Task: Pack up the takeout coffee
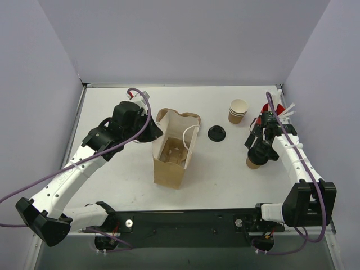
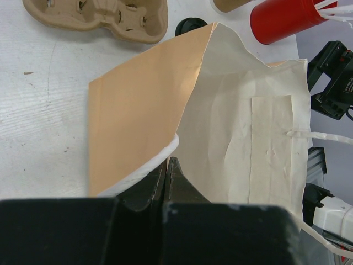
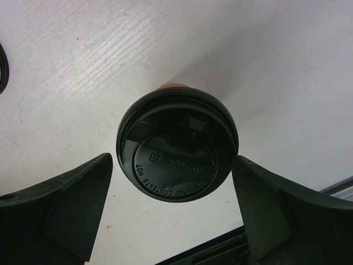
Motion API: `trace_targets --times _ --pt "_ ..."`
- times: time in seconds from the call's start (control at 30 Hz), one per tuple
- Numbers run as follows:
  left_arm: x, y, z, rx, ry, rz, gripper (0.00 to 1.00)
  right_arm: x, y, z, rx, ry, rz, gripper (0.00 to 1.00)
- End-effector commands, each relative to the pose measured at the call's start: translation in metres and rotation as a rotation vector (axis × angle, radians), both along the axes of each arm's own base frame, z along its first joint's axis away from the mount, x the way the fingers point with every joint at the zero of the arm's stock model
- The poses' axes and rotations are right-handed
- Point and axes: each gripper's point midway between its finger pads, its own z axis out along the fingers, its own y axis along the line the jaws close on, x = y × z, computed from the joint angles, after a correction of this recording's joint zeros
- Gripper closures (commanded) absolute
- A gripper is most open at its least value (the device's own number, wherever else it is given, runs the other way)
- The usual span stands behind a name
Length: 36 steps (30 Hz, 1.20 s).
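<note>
While pinching the top edge of the paper bag (image 2: 138, 110) with the left gripper (image 2: 167, 165) squeezed fully closed, hovering the right gripper (image 3: 172, 159) directly above the takeout coffee (image 1: 251, 163). Spreading its fingers (image 3: 71, 204) wide, one on each side of the black lid (image 3: 177, 146), touching neither side and gripping nothing. Finding the takeout coffee standing upright on the table (image 1: 225, 169) at the right, well apart from the bag, near the red cup (image 1: 269, 107) with white straws and the stack of kraft cups (image 1: 238, 111). Spotting a spare lid (image 1: 216, 133) lying flat between the bag and that stack.
</note>
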Motion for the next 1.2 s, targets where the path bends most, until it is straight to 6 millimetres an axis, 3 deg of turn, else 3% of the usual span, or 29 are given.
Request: trace_targets --times 0.0,0.67,1.17 --pt "0.007 -0.006 0.017 -0.049 -0.053 -0.001 1.00 -0.008 -0.002 -0.004 -0.001 0.023 -0.011 0.17" --pt "0.008 -0.005 0.014 -0.039 -0.047 0.003 1.00 -0.007 -0.003 0.018 -0.007 -0.018 0.001 0.15" --pt "0.009 -0.005 0.014 -0.046 -0.052 0.002 1.00 -0.014 -0.005 -0.001 -0.015 0.031 -0.005 0.17"
